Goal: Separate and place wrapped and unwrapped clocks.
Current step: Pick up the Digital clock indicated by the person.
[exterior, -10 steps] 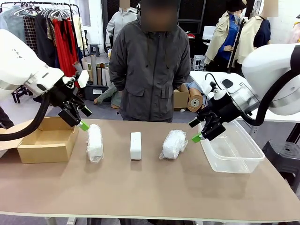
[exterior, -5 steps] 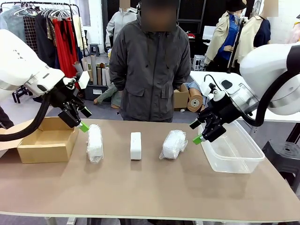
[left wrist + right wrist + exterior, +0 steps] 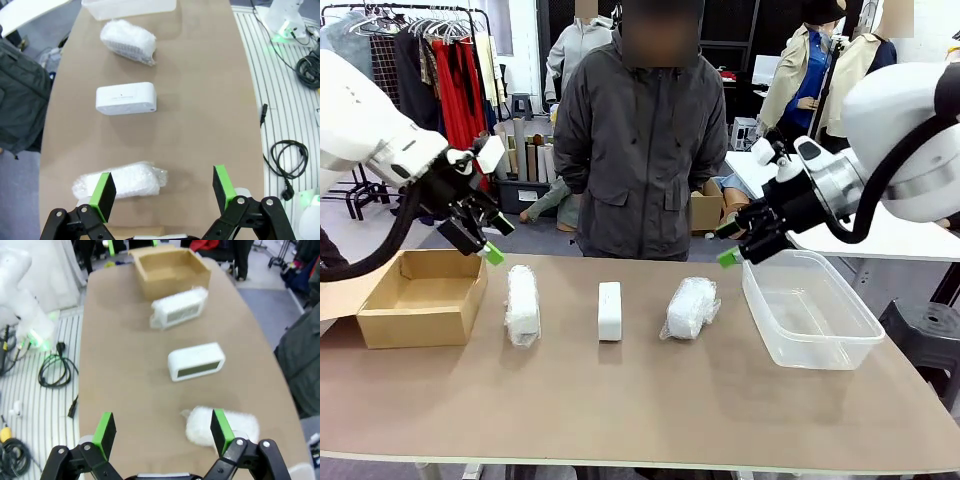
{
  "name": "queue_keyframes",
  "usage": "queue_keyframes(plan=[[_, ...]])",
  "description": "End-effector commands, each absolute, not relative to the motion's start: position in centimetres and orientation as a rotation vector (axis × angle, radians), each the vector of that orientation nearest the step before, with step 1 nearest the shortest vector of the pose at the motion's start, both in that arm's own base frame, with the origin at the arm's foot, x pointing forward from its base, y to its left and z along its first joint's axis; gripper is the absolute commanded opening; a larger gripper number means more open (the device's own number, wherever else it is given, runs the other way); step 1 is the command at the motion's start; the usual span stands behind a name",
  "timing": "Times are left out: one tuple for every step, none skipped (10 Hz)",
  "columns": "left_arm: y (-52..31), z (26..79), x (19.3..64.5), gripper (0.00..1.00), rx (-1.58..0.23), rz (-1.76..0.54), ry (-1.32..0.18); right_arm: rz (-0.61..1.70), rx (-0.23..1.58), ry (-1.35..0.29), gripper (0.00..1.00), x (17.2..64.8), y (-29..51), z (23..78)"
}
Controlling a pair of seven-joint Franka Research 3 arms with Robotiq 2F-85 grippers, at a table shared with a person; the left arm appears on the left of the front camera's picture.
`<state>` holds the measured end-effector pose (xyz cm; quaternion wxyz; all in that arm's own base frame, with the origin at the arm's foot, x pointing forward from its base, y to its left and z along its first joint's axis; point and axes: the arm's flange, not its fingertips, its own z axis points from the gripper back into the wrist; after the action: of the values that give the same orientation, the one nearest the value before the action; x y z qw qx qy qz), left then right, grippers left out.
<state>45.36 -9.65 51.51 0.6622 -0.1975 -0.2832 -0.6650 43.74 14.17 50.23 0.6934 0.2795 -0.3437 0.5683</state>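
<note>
Three clocks lie in a row across the table. A wrapped clock (image 3: pixel 522 304) in crinkly plastic is on the left, a bare white clock (image 3: pixel 609 310) in the middle, and a second wrapped clock (image 3: pixel 691 306) on the right. My left gripper (image 3: pixel 490 240) hangs open in the air above and left of the left bundle, holding nothing. My right gripper (image 3: pixel 727 243) is open too, raised above the clear tub's far left corner, right of the right bundle. The left wrist view has the nearest wrapped clock (image 3: pixel 120 180) by the gripper (image 3: pixel 163 190), then the bare clock (image 3: pixel 126 98). The right wrist view shows a wrapped clock (image 3: pixel 222 425), the bare clock (image 3: pixel 196 361) and the gripper (image 3: pixel 163 431).
An open brown cardboard box (image 3: pixel 424 297) sits at the table's left end. A clear plastic tub (image 3: pixel 808 313) stands at the right end. A person in a dark jacket (image 3: pixel 640 140) stands at the far edge behind the clocks. The table's front half is bare.
Both arms have risen. The left gripper moved up slightly, and the right gripper lifted up and back from beside the right bundle. The clocks have not moved.
</note>
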Motion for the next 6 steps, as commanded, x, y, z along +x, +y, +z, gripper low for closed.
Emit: queue_keyframes(plan=[[-8.1, 53.1, 46.8, 1.00, -0.512, -1.573, -0.706, 1.304, 0.694, -0.825, 1.00, 45.7, 13.7, 50.9], [-7.5, 54.0, 47.0, 1.00, -0.557, -1.577, -0.737, 1.319, 0.723, -0.793, 1.00, 46.1, 13.2, 51.6], [-7.2, 54.7, 47.1, 1.00, -0.574, -1.567, -0.767, 1.347, 0.740, -0.795, 1.00, 46.6, 12.7, 52.3], [-6.6, 55.1, 47.3, 1.00, -0.588, -1.545, -0.786, 1.373, 0.752, -0.764, 1.00, 47.0, 12.0, 53.0], [-5.8, 55.3, 47.6, 1.00, -0.618, -1.516, -0.801, 1.405, 0.729, -0.762, 1.00, 47.4, 11.3, 53.6], [-4.9, 55.2, 47.6, 1.00, -0.644, -1.495, -0.812, 1.462, 0.724, -0.759, 1.00, 47.6, 10.5, 54.1]])
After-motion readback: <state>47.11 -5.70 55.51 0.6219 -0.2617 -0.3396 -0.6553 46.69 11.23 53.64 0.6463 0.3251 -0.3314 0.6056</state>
